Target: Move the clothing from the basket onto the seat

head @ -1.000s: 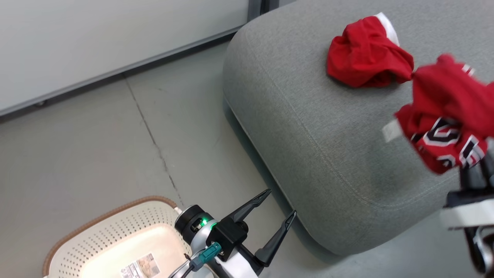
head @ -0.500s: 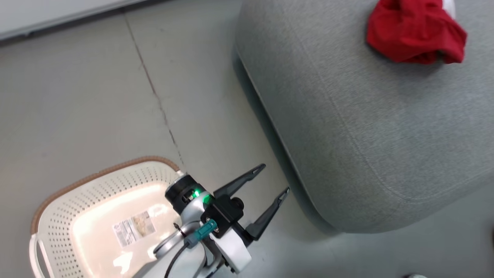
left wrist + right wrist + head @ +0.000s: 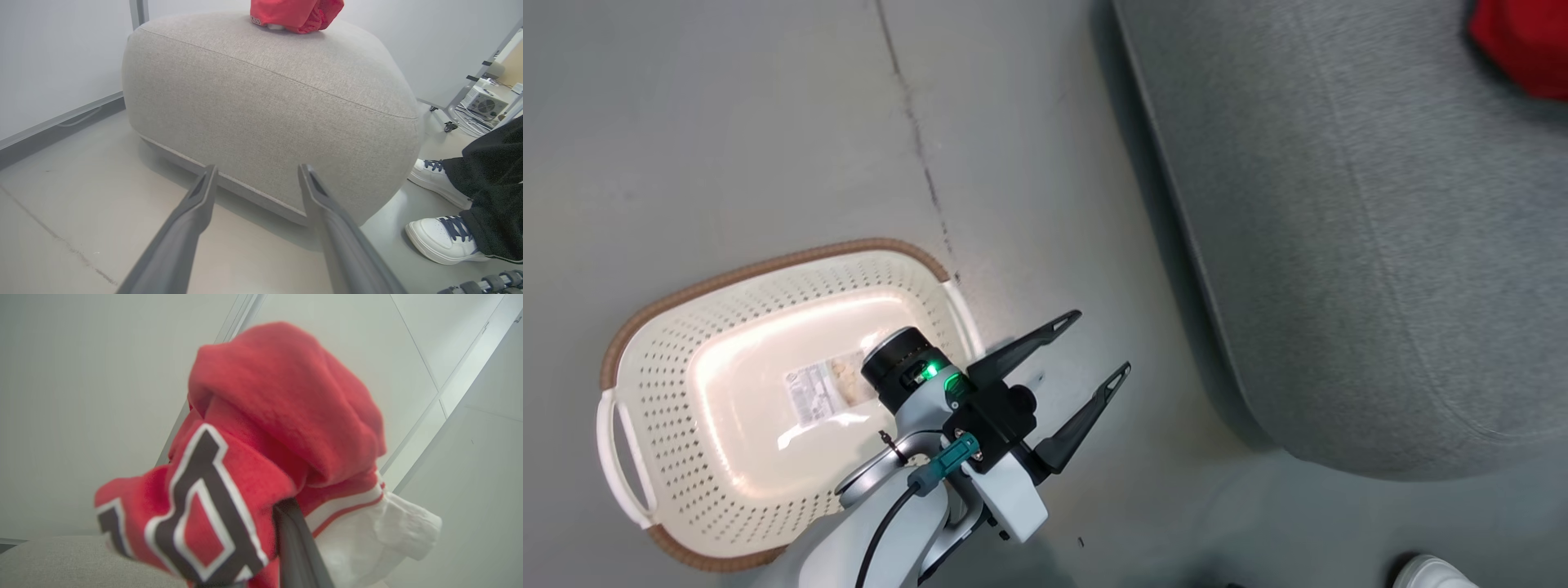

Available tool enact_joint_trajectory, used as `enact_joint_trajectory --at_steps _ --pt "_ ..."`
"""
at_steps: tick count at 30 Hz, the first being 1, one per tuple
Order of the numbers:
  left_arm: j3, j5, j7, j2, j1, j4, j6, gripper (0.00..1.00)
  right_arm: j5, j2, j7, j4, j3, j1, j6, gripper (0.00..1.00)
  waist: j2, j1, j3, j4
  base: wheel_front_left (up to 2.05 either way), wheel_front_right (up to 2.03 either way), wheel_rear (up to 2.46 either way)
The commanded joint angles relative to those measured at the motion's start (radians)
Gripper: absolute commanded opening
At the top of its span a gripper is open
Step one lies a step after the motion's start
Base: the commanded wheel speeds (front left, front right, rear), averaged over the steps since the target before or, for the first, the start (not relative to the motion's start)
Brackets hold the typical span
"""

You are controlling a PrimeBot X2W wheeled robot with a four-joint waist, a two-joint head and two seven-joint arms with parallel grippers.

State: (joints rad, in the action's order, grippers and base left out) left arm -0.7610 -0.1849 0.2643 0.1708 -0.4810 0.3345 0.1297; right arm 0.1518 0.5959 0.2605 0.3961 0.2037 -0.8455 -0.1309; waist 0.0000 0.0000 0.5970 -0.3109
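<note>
Grey floor with a dark crack, head view. Basket (image 3: pixel 654 359) sits on the floor at lower left: cream perforated walls, brown rim, white loop handle (image 3: pixel 613 457), paper label (image 3: pixel 821 392) on its bottom. Left gripper (image 3: pixel 1099 343) hangs over the floor between basket and seat, jaws released and spread wide, nothing between them. Its wrist overlaps the basket's right side. Seat (image 3: pixel 1339 245) takes the right side, grey fabric with a stitched seam. Part of a red garment (image 3: pixel 1523 41) lies on the seat at top right, cut by the frame. Toe of a white shoe (image 3: pixel 1429 572) at the bottom right edge.

Left wrist view: pale wall and floor behind. Open jaws point at the seat's side and stand apart from it. Red garment lies bunched on top of the seat, at the top of the frame. A person's two white shoes and dark trousers (image 3: pixel 494 183) are just beside the seat's right corner. Wheeled metal frame and a small grilled box (image 3: pixel 486 104) stand further right.

Right wrist view: white wall panels behind. Right gripper (image 3: pixel 286 514) has its jaws clenched on the numbered garment (image 3: pixel 286 396), red with a white stripe, white hem and dark-and-white numeral. Cloth is bunched over the fingertips, and one dark finger shows below it. Garment is held up in the air. Grey seat edge shows at lower left. Cannot tell whether cloth touches the seat.
</note>
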Motion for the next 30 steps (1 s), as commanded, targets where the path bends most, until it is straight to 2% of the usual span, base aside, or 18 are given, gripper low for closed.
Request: enact_joint_trajectory --at_steps 1,8,13,19,25,30 --pt "-0.003 0.000 0.000 0.001 -0.024 -0.007 0.001 1.00 -0.009 0.014 0.003 0.037 -0.021 -0.014 0.000 0.00 0.0000 0.0000 0.034 0.032 0.00 0.00 0.00" --pt "-0.012 0.003 0.000 0.006 -0.049 -0.009 0.001 1.00 0.029 0.000 0.003 0.229 -0.078 -0.055 0.000 0.00 0.0000 0.0000 0.067 0.062 0.00 0.00 0.00" --pt "-0.012 0.013 0.000 0.004 -0.062 -0.011 0.001 1.00 -0.034 -0.003 0.003 0.336 -0.152 -0.027 0.000 0.00 0.0000 0.0000 0.085 0.077 0.00 0.00 0.00" --pt "-0.016 0.026 0.000 0.010 -0.068 -0.016 0.001 1.00 -0.029 -0.033 0.003 0.464 -0.131 -0.028 0.000 0.00 0.0000 0.0000 0.104 0.085 0.00 0.00 0.00" --pt "-0.019 0.033 0.000 0.016 -0.072 -0.010 0.001 1.00 -0.011 -0.046 0.002 0.516 -0.142 -0.030 0.000 0.00 0.0000 0.0000 0.115 0.085 0.00 0.00 0.00" --pt "-0.021 0.035 0.000 0.021 -0.077 -0.005 0.001 1.00 -0.007 -0.059 0.002 0.505 -0.158 -0.045 0.000 0.00 0.0000 0.0000 0.115 0.076 0.00 0.00 0.00"
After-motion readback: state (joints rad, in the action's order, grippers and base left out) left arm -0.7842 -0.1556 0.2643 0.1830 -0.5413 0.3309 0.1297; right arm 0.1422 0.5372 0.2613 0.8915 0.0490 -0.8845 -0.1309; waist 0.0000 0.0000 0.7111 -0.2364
